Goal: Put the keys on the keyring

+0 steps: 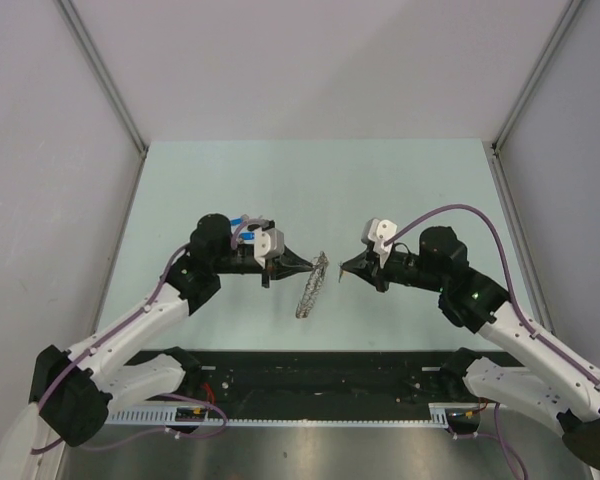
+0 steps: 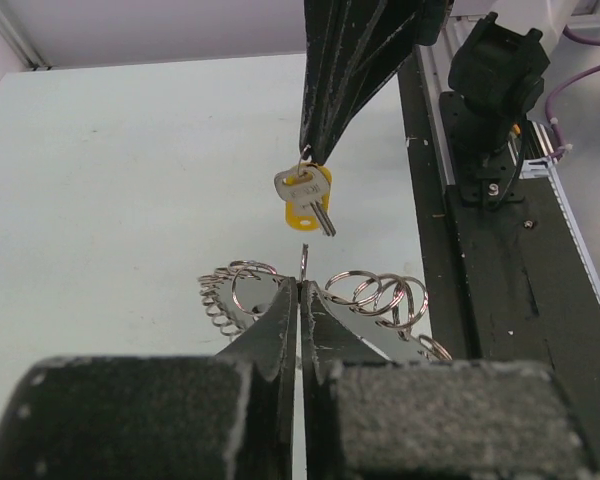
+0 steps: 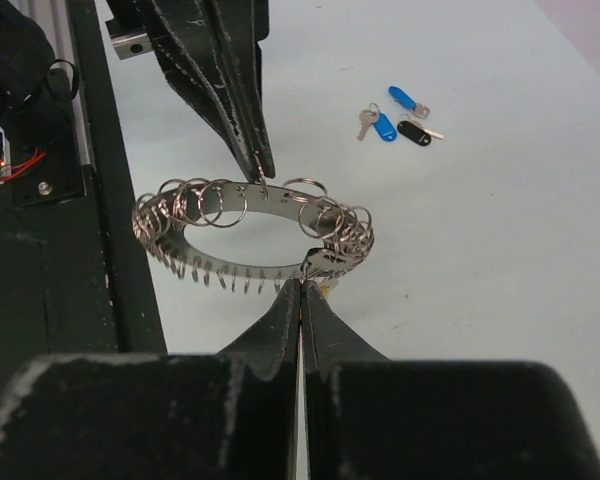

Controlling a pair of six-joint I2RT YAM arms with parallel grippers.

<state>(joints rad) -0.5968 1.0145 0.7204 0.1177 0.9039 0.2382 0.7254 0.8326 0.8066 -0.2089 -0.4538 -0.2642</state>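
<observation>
1. The left gripper (image 2: 301, 292) is clenched, jaws pressed flat together. Its tip pinches one thin wire ring on the keyring (image 1: 311, 285), at the loop's 9 o'clock side in the top view.
2. The right gripper (image 3: 301, 292) is also clamped tight, at the loop's 3 o'clock side. It grips the yellow key (image 2: 305, 195) by the little ring through its head. In the left wrist view the key dangles below that tip, at 12 o'clock from the left gripper's own tip.
3. The keyring hangs tilted between the two tips. Whether its lower edge touches the table (image 3: 460, 220) I cannot tell.
4. The keyring is a flat, silvery metal band bent into a wide loop. Its edge is crowded with small split rings (image 2: 378, 292) of shiny wire, giving a frilly outline.
5. The yellow key has a glossy plastic tag and a short, dull metal blade.
6. The loose keys (image 3: 385, 127), with blue and black plastic tags, lie on the smooth, pale table. In the right wrist view they sit well apart from the loop, at its 1 o'clock.
</observation>
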